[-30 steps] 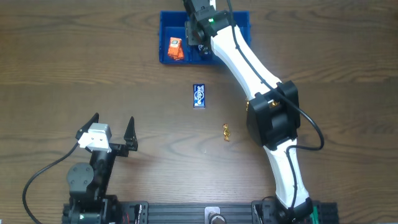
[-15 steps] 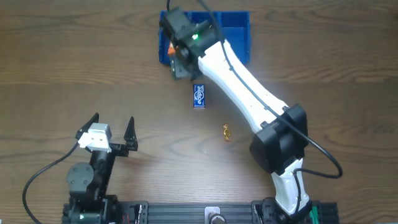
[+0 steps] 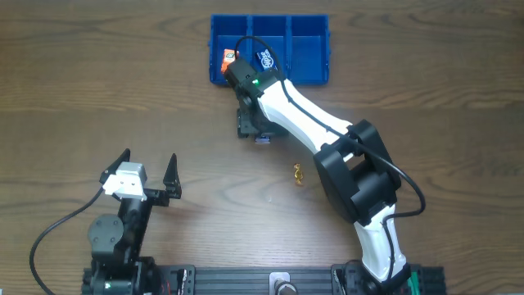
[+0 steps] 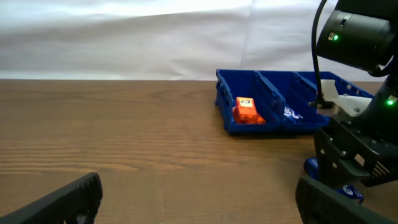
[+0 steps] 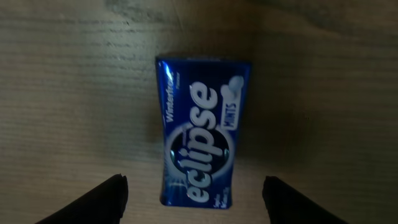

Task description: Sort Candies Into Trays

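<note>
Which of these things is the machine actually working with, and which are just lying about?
Job: blue tray; orange candy and blue candy inside it; blue mint pack under the open right tool; loose gold candy.
Just there: wooden table, white backdrop, open left tool.

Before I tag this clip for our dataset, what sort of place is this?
Probably a robot test bench, not a home: a wooden table, a white sheet backdrop behind it, and a blue sorting tray.
</note>
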Robot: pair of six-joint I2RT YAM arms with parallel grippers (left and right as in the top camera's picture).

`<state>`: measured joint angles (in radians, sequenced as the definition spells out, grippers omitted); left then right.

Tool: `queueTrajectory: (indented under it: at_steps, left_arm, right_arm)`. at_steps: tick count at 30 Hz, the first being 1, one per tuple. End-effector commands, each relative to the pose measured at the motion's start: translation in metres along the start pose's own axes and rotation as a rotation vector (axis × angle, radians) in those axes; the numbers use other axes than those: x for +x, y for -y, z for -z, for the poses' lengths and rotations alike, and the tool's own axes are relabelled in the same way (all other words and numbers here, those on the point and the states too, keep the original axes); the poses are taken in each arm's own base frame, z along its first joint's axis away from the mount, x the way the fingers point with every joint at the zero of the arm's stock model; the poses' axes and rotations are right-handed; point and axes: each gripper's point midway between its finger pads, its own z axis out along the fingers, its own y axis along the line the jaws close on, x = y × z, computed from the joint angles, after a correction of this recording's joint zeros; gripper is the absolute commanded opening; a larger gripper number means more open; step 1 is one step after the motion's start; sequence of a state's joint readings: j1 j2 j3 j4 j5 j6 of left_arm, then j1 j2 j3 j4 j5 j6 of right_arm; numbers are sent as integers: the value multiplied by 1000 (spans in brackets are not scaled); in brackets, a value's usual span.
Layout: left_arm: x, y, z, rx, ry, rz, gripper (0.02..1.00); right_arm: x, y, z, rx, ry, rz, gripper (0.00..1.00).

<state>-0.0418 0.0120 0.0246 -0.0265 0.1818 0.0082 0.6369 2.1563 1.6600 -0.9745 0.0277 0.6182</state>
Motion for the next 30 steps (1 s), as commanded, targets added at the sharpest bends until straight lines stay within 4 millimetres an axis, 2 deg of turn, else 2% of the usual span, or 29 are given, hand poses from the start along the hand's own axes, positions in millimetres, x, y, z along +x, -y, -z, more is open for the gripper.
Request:
queueTrajectory:
  at_steps: [1, 5, 8, 11, 16, 19, 21, 25, 28, 30]
  left_arm:
    - [16, 1, -1, 12, -46, -8, 998]
    - [16, 1, -1, 12, -46, -8, 996]
    - [16, 1, -1, 12, -46, -8, 998]
    - [16, 1, -1, 12, -46, -8, 998]
    - [16, 1, -1, 12, -46, -8, 998]
    - [16, 1, -1, 12, -46, -8, 998]
    - [16, 1, -1, 12, -46, -8, 998]
    - [16, 1, -1, 12, -46, -8, 998]
    - [16, 1, -1, 12, -46, -8, 998]
    - [16, 1, -1, 12, -46, -8, 998]
  right_arm:
    - [3, 2, -21, 15, -30, -16, 715]
    - [5, 3, -33, 25, -49, -17, 695]
    - [5, 3, -33, 25, -49, -17, 634]
    - [4, 4, -32, 25, -48, -22, 507]
    - [3, 4, -33, 24, -46, -23, 237]
    - [3, 4, -32, 23, -44, -23, 152]
    - [-1, 0, -15, 6, -10, -18, 126]
    - [-24, -3, 50, -27, 166, -19, 106]
    - [-52, 6, 117, -28, 346, -41, 106]
    - [-75, 22, 157, 10, 447, -87, 93]
